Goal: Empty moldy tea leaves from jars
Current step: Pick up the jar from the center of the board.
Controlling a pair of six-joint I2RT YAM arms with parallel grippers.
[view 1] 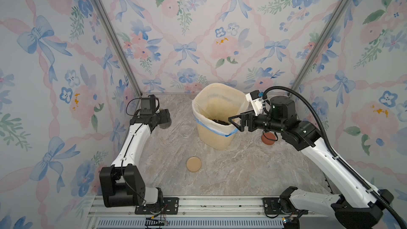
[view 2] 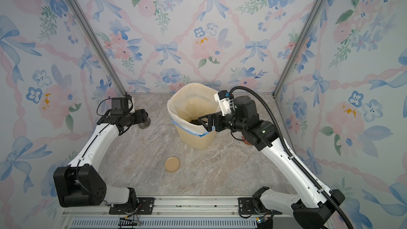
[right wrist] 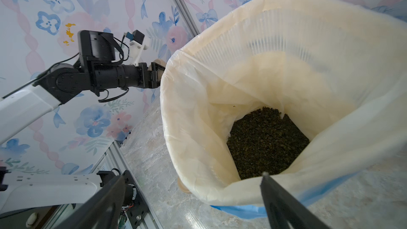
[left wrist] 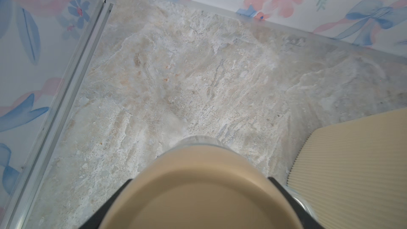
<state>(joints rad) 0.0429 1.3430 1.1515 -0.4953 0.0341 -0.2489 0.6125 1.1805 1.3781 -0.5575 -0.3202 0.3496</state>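
Observation:
At the back left, my left gripper [view 1: 164, 117] [left wrist: 200, 182] is shut on the tan lid [left wrist: 198, 194] of a glass jar [view 1: 164, 126] that holds dark tea leaves. An empty clear jar [view 1: 186, 131] [view 2: 164, 131] stands open next to the bin. Its tan lid [view 1: 194, 164] [view 2: 172, 164] lies flat on the table in front. A third jar with a reddish-brown lid [view 1: 268, 139] shows partly under my right arm. My right gripper [view 1: 234, 121] [right wrist: 191, 194] hangs open and empty over the bin's front rim. Moldy tea leaves [right wrist: 266, 144] lie heaped at the bin's bottom.
The tall cream ribbed bin [view 1: 218, 138] [left wrist: 352, 161] with a white liner [right wrist: 220, 84] stands at the middle back of the marble table [view 1: 231, 172]. Floral walls close in the left, back and right sides. A metal rail [view 1: 209, 204] runs along the front edge.

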